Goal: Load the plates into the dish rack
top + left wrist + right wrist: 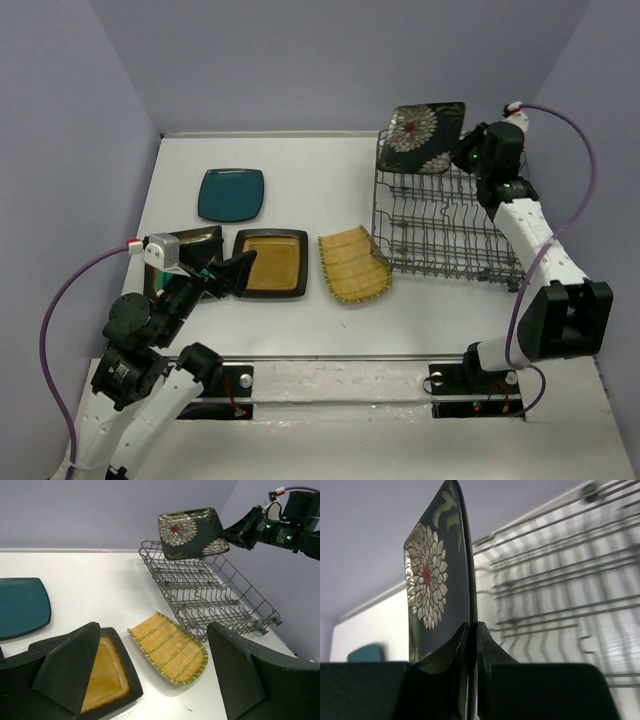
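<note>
The overhead camera sits above and behind the arm bases, looking down and forward over the whole table to the far wall. The left wrist camera rides high over the table's near left. It faces across to the far right between the spread fingers of the left gripper and sees the rack and flowered plate from well away. The right wrist camera looks along the right gripper, very close to that plate's edge, the rack blurred behind. All three views share plate and rack.
</note>
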Action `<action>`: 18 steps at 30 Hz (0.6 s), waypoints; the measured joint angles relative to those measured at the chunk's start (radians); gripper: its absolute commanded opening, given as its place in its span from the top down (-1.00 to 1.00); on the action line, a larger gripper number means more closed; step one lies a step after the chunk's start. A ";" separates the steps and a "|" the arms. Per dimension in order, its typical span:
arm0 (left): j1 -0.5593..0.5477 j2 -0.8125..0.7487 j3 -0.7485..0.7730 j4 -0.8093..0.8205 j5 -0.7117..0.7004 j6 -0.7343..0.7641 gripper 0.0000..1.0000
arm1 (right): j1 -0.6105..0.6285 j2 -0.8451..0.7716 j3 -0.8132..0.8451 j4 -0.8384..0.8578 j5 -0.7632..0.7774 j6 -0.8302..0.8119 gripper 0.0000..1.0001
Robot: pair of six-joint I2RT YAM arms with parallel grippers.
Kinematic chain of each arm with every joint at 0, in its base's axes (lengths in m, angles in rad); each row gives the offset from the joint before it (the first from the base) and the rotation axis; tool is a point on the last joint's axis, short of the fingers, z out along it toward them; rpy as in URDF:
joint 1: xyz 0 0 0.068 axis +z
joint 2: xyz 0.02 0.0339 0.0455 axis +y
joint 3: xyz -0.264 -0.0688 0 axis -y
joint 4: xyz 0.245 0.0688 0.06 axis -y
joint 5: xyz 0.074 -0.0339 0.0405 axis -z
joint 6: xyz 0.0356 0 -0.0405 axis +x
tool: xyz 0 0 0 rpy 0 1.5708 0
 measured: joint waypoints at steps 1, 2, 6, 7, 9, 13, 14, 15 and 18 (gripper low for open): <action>-0.008 -0.010 0.000 0.000 -0.002 0.000 -0.98 | -0.041 -0.025 0.000 -0.016 0.019 -0.017 0.86; -0.015 -0.018 0.000 0.000 -0.003 0.000 -0.98 | -0.075 -0.046 0.001 -0.032 0.039 -0.033 0.86; -0.055 -0.055 0.000 0.000 -0.006 -0.002 -0.98 | -0.194 -0.109 0.012 -0.139 0.128 -0.132 0.86; -0.067 -0.064 0.000 0.000 -0.010 -0.003 -0.98 | -0.208 -0.114 0.015 -0.161 0.141 -0.150 0.86; -0.085 -0.078 0.000 -0.002 -0.023 -0.004 -0.98 | -0.233 -0.122 0.028 -0.216 0.176 -0.200 0.87; -0.130 -0.116 0.000 -0.002 -0.042 -0.007 -0.98 | -0.267 -0.121 0.069 -0.309 0.232 -0.291 0.86; -0.136 -0.122 0.000 -0.002 -0.046 -0.007 -0.98 | -0.276 -0.121 0.080 -0.327 0.243 -0.310 0.86; -0.144 -0.129 0.000 -0.003 -0.051 -0.007 -0.98 | -0.286 -0.121 0.094 -0.344 0.249 -0.339 0.86; -0.172 -0.147 0.000 -0.009 -0.072 -0.010 -0.98 | -0.297 -0.121 0.126 -0.360 0.281 -0.409 0.86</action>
